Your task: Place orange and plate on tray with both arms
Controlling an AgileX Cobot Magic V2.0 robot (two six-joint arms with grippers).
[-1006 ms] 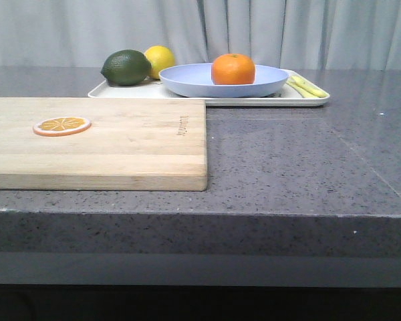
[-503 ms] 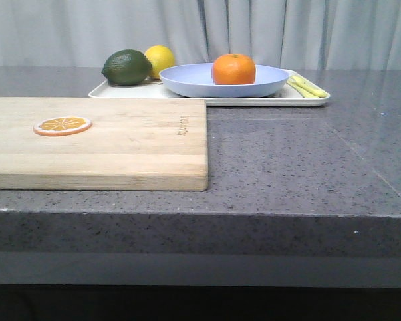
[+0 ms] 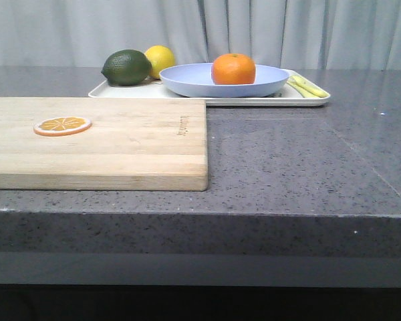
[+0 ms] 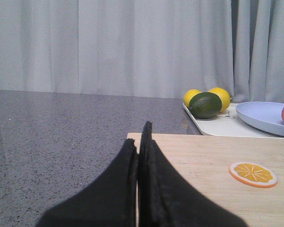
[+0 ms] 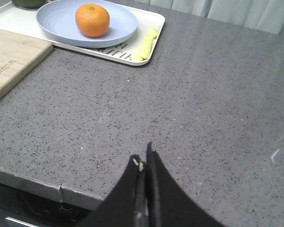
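Where grey curtain (image 3: 254, 30) hangs, speckled grey countertop (image 3: 287, 160) w/ tray (image 3: 207, 100).

1 orange (image 3: 233, 69), 1 plate (image 3: 187, 81), 1 tray (image 3: 307, 100), 2 lemons (image 4: 207, 96), 1 lime (image 3: 126, 67), 1 orange slice (image 3: 62, 125), 1 cutting board (image 3: 134, 144).

Honestly nothing is really changing here over the last second. The only thing I'm spotting is the whole front view drifting a hair to the right early on: the green avocado-looking fruit (image 3: 126, 67) and the orange slice (image 3: 62, 126) on the cutting board (image 3: 120, 144) are sitting a touch further right than a second ago.
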